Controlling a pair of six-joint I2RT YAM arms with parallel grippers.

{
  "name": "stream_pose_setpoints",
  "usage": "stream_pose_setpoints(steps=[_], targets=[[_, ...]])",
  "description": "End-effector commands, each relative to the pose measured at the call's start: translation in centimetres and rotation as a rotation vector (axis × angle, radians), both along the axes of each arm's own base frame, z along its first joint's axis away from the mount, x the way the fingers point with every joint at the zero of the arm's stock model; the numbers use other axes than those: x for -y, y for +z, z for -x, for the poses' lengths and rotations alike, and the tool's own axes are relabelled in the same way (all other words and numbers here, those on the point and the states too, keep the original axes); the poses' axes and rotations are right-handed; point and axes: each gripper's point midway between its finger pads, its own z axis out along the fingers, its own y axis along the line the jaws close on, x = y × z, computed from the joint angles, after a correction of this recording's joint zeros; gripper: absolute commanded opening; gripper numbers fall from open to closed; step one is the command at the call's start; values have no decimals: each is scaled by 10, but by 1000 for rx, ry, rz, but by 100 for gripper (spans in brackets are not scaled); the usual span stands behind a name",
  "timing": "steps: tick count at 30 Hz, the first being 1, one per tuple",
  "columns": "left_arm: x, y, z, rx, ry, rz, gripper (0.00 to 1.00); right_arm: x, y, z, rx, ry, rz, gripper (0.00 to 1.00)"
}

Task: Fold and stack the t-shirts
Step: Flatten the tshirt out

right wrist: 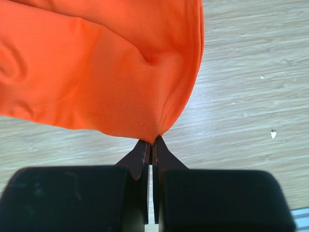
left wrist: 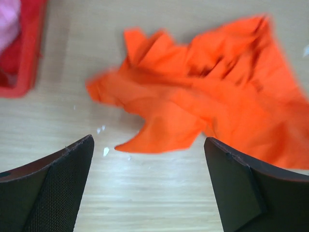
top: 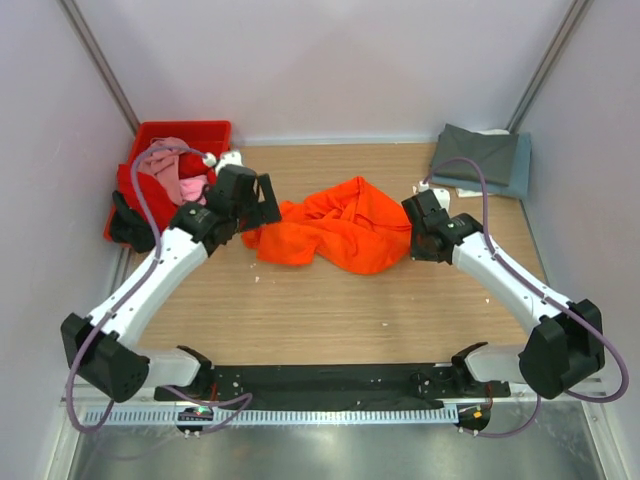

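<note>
1. At the bottom centre of the right wrist view, we see the right gripper (right wrist: 152, 141) with its jaws pressed together. They pinch a point of the orange t-shirt (right wrist: 96, 67) by its hem, right at the tips.
2. From that pinch the cloth fans out across the upper left of the frame, with the wooden table (right wrist: 241, 96) bare to the right.
3. Along the bottom of the left wrist view, the left gripper (left wrist: 148, 140) stands spread wide with nothing between its fingers. A pointed flap of the orange t-shirt lies on the table just beyond them, untouched.
4. From above, we find the orange t-shirt crumpled at the middle of the frame, between the two grippers.
5. At upper left, a red crate (top: 150, 132) holds pink and red shirts (top: 168, 168).
6. At upper right, a dark grey shirt (top: 480, 152) lies folded on a slate blue shirt (top: 522, 178).
</note>
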Motion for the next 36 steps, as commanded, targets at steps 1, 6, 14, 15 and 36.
stream_pose_setpoints(steps=[1, 6, 14, 15, 36], targets=[[-1, -77, 34, -242, -51, -48, 97, 6, 9, 1, 12, -1, 20, 1], [-7, -97, 59, -215, -15, 52, 89, 10, 4, 9, 6, -5, 21, 1], [-21, -166, 80, -216, 32, 80, 77, 5, -3, 10, -10, 4, 0, 1], [-24, -167, 73, -186, 56, 70, 75, 4, -3, 10, -12, 5, -3, 1], [-22, -229, 10, -224, 6, -195, 65, 11, -8, 6, -30, 12, 36, 1]])
